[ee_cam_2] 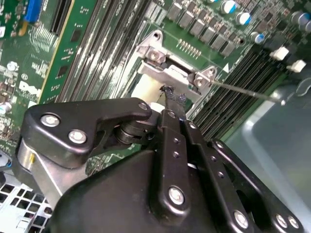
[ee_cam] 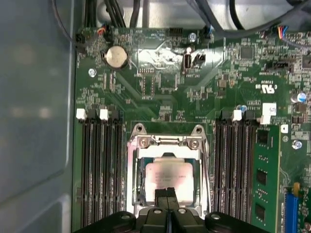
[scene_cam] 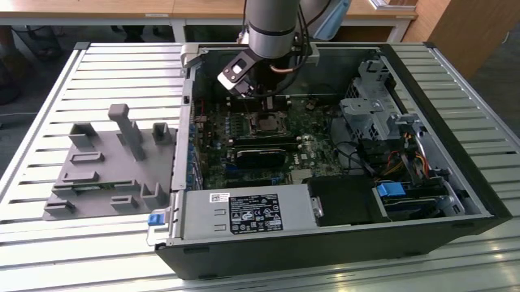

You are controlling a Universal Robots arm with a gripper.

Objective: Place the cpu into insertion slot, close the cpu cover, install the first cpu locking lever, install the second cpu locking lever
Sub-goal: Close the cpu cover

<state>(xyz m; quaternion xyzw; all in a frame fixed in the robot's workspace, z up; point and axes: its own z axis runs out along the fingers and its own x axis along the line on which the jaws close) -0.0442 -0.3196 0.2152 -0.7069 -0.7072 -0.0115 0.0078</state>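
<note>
We log: cpu sits in slot, upper middle of exterior view | cover frames it | fingers pinched together, holding nothing, tips just over cpu's edge | thin lever juts out free beside the slot.

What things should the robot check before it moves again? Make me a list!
1. The cpu sits in the insertion slot: ok, it lies flat inside the window.
2. The cpu cover is down over the chip: ok, it seems.
3. The locking lever is clipped down: not ok, it seems. The thin rod sticks out over the memory slots.
4. The gripper is at the socket: ok. Its fingers are shut, with the tips over the chip's edge.
5. The cables are away from the socket: ok.
</note>
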